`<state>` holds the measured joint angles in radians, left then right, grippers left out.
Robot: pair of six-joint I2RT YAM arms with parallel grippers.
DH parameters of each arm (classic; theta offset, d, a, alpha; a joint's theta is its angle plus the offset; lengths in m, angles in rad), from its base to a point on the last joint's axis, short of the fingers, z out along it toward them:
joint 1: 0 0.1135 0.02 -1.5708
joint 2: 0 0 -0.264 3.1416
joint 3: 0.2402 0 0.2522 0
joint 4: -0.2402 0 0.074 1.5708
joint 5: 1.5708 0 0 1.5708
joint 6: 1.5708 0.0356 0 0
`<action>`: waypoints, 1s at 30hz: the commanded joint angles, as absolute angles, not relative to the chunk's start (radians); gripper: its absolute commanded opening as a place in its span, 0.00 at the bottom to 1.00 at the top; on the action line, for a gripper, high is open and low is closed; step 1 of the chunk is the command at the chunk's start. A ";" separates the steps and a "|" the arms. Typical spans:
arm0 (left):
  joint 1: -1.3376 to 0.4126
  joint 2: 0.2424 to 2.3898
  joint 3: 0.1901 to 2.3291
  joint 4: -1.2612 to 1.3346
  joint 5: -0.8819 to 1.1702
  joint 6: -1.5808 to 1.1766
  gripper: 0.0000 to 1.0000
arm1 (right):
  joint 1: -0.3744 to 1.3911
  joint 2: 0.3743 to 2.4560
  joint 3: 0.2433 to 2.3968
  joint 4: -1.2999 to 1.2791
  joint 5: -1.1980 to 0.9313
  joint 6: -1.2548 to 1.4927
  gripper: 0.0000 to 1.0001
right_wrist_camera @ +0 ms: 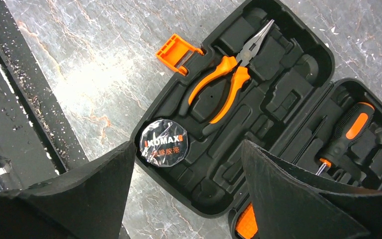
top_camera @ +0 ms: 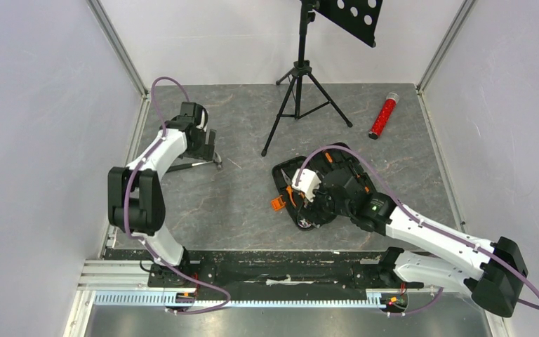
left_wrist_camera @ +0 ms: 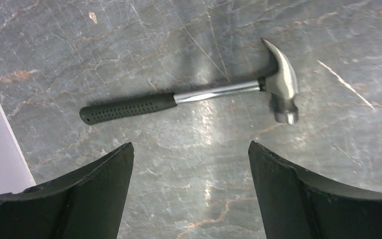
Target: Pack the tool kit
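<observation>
On the left, the left gripper [left_wrist_camera: 190, 149] hangs over the gray table [top_camera: 238, 203]. Its two fingers [left_wrist_camera: 104, 189] are wide apart and hold nothing. The hammer [left_wrist_camera: 179, 97] lies flat on the table just past the fingertips. It does not touch them. In the left wrist view it lies sideways, with the black handle to the left and the shiny head to the right. The hammer is well apart from the case.

In the middle, at the back, is a black stand [top_camera: 298, 91] with three legs.

To the right of the stand's legs and nearer the arms, the black case [right_wrist_camera: 283, 107] lies wide open on the table. Both halves lie flat. The right gripper [right_wrist_camera: 188, 147] hangs right over it. Its fingers [right_wrist_camera: 288, 194] are wide apart and hold nothing. In the case, orange pliers [right_wrist_camera: 224, 84] sit in their slot. A round roll of tape [right_wrist_camera: 163, 143] sits in a corner next to the pliers. A screwdriver [right_wrist_camera: 350, 132] with a black and orange handle lies in the other half. An orange latch [right_wrist_camera: 176, 52] sticks out from the edge near the pliers. Many slots are bare.

Far right, at the back, a red tube [top_camera: 382, 116] lies on the table, away from the case.
</observation>
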<state>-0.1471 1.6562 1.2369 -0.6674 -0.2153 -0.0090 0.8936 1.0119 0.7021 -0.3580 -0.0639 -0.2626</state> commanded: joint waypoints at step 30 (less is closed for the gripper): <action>0.013 1.946 1.264 -0.856 0.245 -0.149 0.51 | 0.890 0.961 0.688 -0.298 -0.088 -0.238 0.81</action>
<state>0.0299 1.9659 1.3914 -0.7422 0.1421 -0.0254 0.8925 0.9901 0.6910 -0.3519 -0.0814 -0.2581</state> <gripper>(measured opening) 0.523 0.809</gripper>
